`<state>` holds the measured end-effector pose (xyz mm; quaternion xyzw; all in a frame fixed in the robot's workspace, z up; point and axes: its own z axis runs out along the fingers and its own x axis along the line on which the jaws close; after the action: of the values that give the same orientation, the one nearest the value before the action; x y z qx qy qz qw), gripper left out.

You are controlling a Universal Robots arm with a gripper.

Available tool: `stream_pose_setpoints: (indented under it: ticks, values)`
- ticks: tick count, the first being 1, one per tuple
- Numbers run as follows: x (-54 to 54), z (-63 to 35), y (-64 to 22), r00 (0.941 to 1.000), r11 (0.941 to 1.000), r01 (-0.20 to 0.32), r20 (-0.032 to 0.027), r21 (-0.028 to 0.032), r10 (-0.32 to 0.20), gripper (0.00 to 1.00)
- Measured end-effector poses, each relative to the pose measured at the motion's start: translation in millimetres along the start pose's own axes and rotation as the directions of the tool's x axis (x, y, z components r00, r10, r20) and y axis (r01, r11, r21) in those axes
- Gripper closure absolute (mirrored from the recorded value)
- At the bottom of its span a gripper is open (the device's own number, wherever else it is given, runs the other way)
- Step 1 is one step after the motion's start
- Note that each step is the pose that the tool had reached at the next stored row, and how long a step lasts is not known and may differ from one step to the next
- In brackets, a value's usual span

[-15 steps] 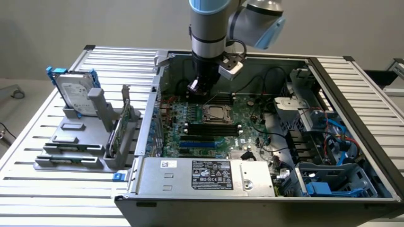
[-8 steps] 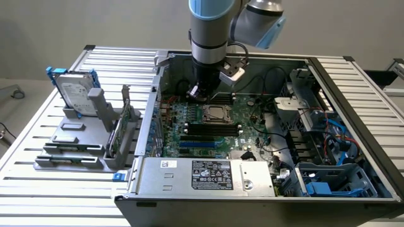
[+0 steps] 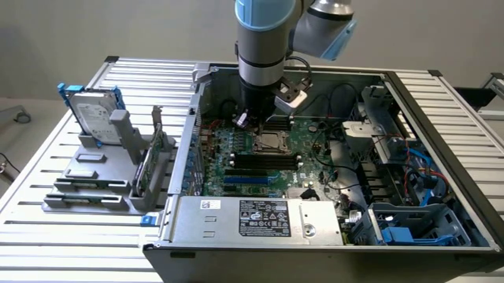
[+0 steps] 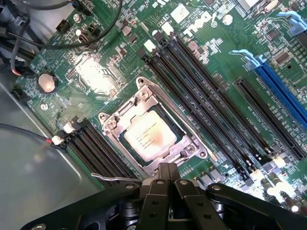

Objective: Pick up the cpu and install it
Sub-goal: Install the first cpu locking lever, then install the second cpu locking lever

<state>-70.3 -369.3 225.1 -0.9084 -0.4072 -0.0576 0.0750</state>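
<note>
A robot arm's black tool (image 4: 165, 184), its fingers pressed together and holding nothing, hangs just above the green motherboard (image 3: 308, 154) inside an open computer case (image 3: 409, 106). The small square silver-grey cpu (image 4: 147, 138) lies flat in its metal socket frame (image 4: 192, 143), between long black memory slots (image 4: 201, 96).

One cpu (image 4: 147, 138) (seated in socket), one hard drive (image 3: 96, 119), perhaps eight memory slots (image 4: 211, 110)

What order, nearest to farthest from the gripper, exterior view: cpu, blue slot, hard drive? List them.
1. cpu, in its socket, close by the gripper.
2. blue slot, farther along the board.
3. hard drive, outside the case, exterior view's left.
</note>
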Motion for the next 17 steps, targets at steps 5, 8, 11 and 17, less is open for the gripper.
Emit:
stream_pose_setpoints:
  ticks: [5,8,11,17]
  values:
    - [1.4,-8.2,-0.7,1.0,1.0,0.0,0.0,0.0,0.0,0.89]
    - [3.0,-17.9,-1.6,1.0,1.0,0.0,-0.0001,0.0,0.0,0.89]
    - [3.7,-21.8,-2.0,1.0,1.0,0.0,-0.0002,0.0,0.0,0.89]
    - [3.7,-21.9,-2.0,1.0,1.0,0.0,0.0,0.0,0.0,0.89]
